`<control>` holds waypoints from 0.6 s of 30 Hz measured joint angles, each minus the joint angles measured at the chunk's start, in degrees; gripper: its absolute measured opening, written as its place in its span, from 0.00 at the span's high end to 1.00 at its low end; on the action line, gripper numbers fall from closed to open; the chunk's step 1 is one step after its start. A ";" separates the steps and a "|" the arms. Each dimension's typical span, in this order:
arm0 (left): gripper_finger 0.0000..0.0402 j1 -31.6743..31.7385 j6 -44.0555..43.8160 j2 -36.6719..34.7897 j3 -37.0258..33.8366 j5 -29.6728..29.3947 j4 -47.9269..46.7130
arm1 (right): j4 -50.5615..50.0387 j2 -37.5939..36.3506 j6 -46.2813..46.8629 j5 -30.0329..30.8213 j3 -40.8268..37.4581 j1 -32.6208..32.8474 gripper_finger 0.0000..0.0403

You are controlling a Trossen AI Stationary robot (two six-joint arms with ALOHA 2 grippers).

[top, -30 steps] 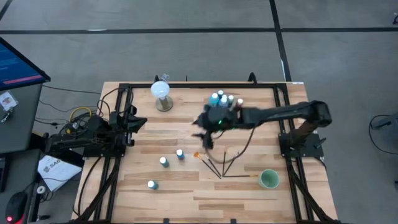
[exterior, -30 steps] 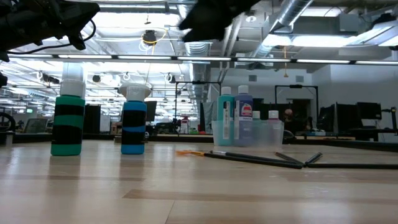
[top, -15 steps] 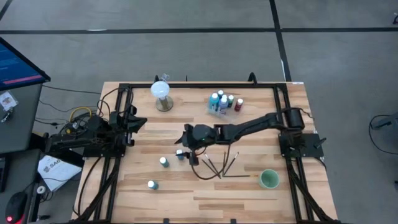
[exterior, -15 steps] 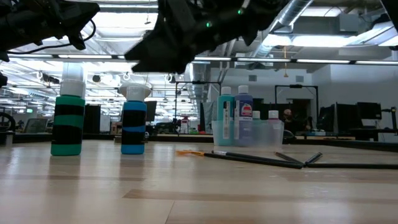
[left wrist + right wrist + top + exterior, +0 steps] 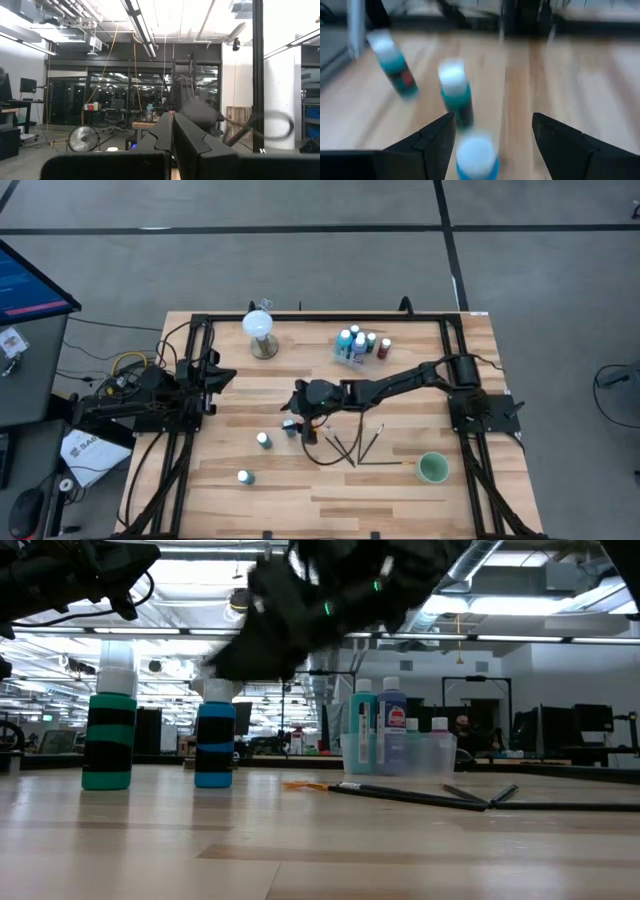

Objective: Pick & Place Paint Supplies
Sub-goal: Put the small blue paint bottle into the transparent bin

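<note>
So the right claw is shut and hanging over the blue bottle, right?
Not quite: the right gripper is open, not shut. The right wrist view shows its two fingers spread wide, the blue bottle below the gap. It does hang over that bottle.

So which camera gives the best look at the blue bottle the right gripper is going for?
The right wrist view: the blue bottle sits between the open right gripper fingers. The low view shows it whole under the arm. The high view shows only a small cap. The left wrist view misses it.
</note>
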 joint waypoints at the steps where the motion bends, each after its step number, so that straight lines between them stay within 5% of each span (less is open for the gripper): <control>1: 1.00 0.01 0.00 0.00 -0.02 -0.01 0.00 | -1.55 0.30 0.32 -0.06 -0.44 0.01 0.37; 11: 1.00 0.00 0.00 0.00 -0.01 0.00 -0.02 | -0.07 2.55 1.97 -0.52 -0.05 -0.31 0.40; 18: 1.00 0.02 0.00 0.00 -0.02 0.00 0.00 | -0.24 2.38 1.26 -0.52 -0.02 -0.27 0.66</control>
